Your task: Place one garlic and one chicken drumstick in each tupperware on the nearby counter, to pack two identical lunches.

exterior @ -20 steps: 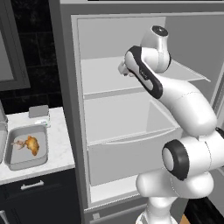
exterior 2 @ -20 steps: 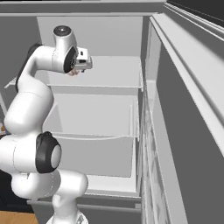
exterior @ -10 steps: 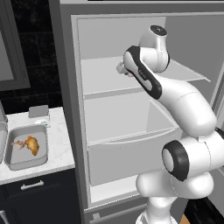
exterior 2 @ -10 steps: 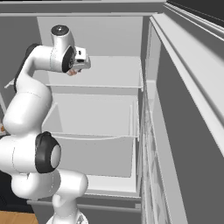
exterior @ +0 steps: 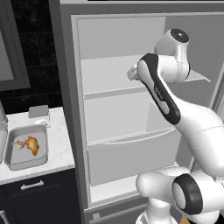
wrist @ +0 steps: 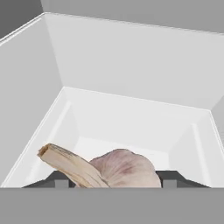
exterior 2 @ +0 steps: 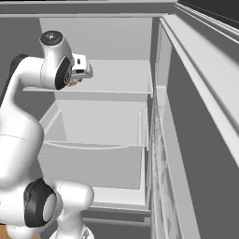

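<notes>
Gripping one garlic point(wrist: 124, 168) in hand point(wrist: 116, 183), one drumstick point(exterior: 29, 144) in tupperware point(exterior: 13, 160)

The open grey fridge point(exterior: 65, 109) stands just right of the dark navy cabinets point(exterior: 39, 201), its pale shelves point(exterior: 109, 92) stacked one above another with a deep drawer point(exterior: 131, 159) beneath them. The fridge door point(exterior 2: 205, 140) is swung wide. Behind, the wall point(exterior: 30, 43) looks like black tile, though it is too dim to be sure.

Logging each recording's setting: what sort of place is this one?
A rendered home kitchen, most likely: an open grey fridge with bare shelves, a marble-patterned counter over navy cabinets, and a garlic between the gripper fingers.
</notes>
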Robot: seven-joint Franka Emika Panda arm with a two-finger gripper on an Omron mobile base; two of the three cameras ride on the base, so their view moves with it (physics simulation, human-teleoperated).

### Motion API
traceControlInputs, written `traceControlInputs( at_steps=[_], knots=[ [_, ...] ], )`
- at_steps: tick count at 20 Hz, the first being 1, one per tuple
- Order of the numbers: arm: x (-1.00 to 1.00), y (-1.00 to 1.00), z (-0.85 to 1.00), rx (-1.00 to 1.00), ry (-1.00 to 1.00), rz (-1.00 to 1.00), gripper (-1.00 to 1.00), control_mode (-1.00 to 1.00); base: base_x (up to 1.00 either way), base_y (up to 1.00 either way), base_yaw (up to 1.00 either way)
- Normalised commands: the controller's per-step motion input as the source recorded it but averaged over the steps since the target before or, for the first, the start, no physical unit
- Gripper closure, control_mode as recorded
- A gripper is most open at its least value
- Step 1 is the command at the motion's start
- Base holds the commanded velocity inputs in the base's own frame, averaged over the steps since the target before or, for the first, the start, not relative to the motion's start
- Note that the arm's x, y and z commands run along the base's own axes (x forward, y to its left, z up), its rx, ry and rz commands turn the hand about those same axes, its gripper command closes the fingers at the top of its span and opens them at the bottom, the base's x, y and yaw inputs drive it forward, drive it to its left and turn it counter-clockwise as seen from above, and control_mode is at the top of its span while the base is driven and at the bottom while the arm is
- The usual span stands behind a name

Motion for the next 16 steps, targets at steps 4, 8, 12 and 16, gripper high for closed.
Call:
traceControlInputs(
  at_steps=[4,8,12,16],
  knots=[
    [-1.0,-0.07,0.0,0.0,0.02,-0.01,1.0,-1.0,0.0,0.0,0.0],
    [-1.0,-0.01,-0.46,-0.02,0.17,0.0,1.0,-1.0,0.0,0.0,0.0],
    [-0.86,0.0,-0.94,-0.07,0.39,0.0,1.0,-1.0,0.0,0.0,0.0],
    [-0.74,-0.01,-0.99,-0.03,0.31,0.0,1.0,-1.0,0.0,0.0,0.0]
  ],
)
